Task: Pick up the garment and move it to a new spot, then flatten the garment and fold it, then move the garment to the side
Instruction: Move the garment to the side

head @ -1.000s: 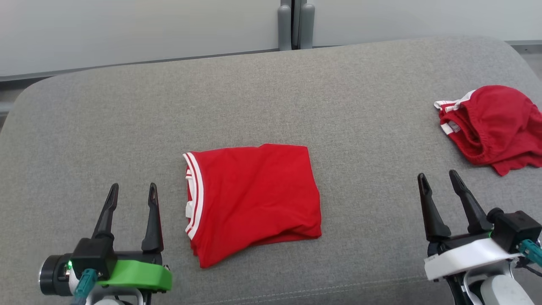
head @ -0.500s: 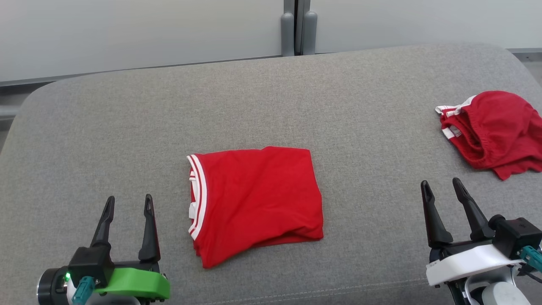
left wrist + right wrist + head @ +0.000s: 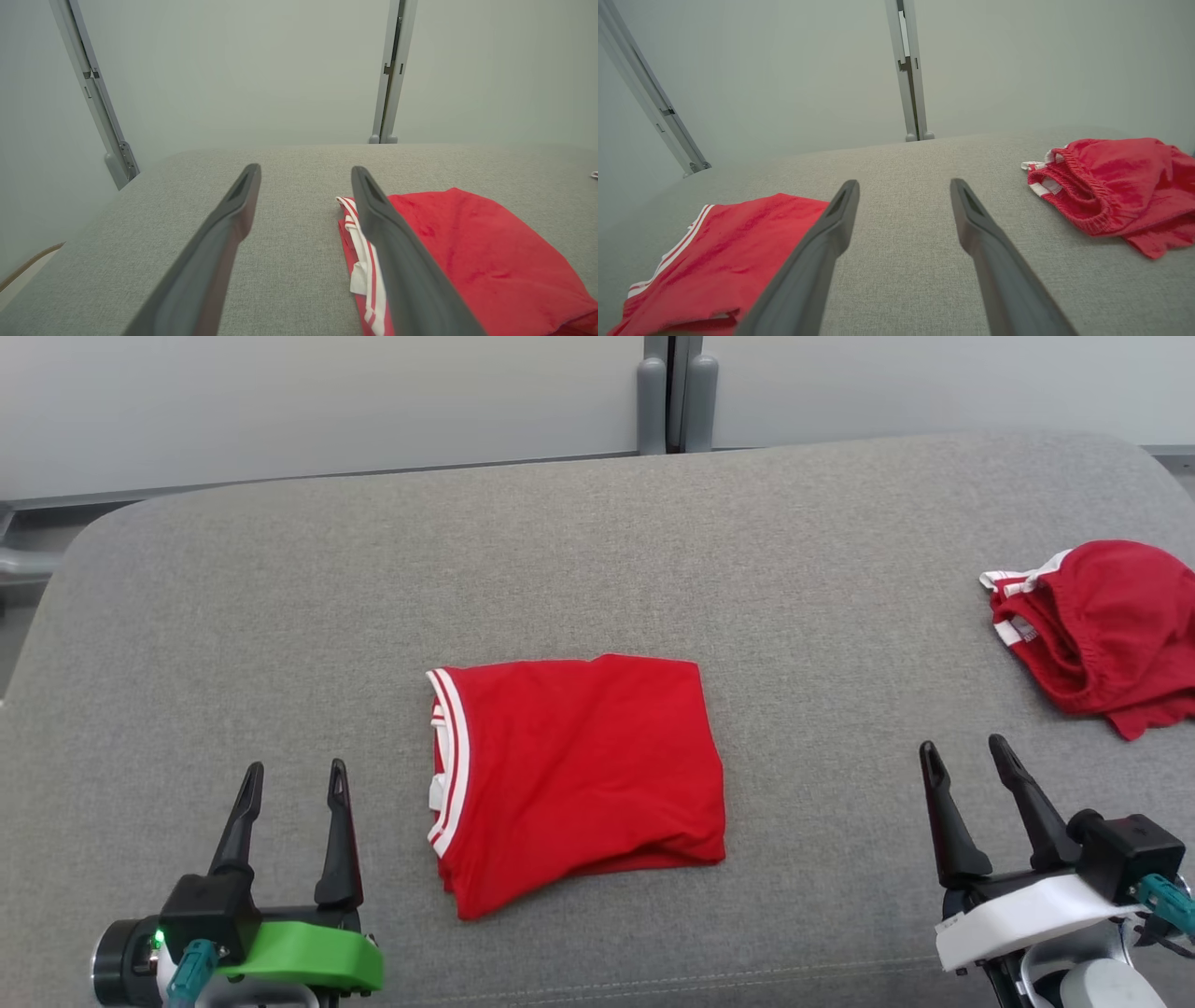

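A red garment with white-striped trim (image 3: 579, 775) lies folded into a rough rectangle at the middle of the grey cushioned surface (image 3: 597, 541). It also appears at the right of the left wrist view (image 3: 467, 252) and at the lower left of the right wrist view (image 3: 714, 252). My left gripper (image 3: 294, 779) stands open to the garment's left, near the front edge, holding nothing. My right gripper (image 3: 966, 756) is open too, well to the garment's right, with nothing between its fingers (image 3: 901, 186).
A second red garment with an elastic waistband (image 3: 1102, 630) lies crumpled at the far right edge (image 3: 1115, 186). A pale wall with grey metal posts (image 3: 677, 392) runs behind the surface.
The head camera has turned slightly, shifting the whole picture to the right. Both grippers remain open at the front and the garment lies as before.
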Controlling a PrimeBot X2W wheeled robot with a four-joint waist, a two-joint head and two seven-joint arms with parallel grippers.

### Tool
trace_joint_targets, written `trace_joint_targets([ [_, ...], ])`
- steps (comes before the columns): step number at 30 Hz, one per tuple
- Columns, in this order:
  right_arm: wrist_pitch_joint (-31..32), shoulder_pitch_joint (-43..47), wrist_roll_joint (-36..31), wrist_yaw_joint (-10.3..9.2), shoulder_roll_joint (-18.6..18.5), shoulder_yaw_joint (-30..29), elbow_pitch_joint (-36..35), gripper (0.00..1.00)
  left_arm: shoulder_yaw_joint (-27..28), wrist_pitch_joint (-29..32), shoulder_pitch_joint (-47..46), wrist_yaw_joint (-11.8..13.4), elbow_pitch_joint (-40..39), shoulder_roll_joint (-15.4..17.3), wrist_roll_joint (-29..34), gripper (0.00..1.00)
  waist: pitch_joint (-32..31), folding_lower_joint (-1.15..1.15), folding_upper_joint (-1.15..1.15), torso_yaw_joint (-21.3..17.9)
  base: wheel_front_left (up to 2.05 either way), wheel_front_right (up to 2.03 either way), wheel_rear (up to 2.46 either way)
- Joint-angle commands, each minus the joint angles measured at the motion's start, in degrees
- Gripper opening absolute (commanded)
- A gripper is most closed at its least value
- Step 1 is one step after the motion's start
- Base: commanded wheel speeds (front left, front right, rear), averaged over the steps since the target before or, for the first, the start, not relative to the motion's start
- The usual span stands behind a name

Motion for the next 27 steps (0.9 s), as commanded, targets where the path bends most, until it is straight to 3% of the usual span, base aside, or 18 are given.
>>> trace_joint_targets([
  [1,1.09,-0.24,0.29,-0.01,-0.96,0.54,0.65,1.0,-0.04,0.1,-1.12,0.05,0.09,0.14,-0.45,1.0,0.48,0.0,0.0,1.04,0.0,0.0,0.0],
  [10,8.04,-6.07,4.83,-0.01,-5.65,5.81,7.48,1.0,-2.01,-0.4,-3.72,-0.53,0.66,-1.08,-0.64,1.0,3.94,0.0,0.0,7.26,0.0,0.0,0.0],
  [27,11.82,-20.7,15.51,-0.02,-11.54,22.17,24.04,1.0,-5.82,-1.78,-8.98,-2.31,5.24,-3.97,-1.9,1.0,9.57,0.0,0.0,17.56,0.0,0.0,0.0],
])
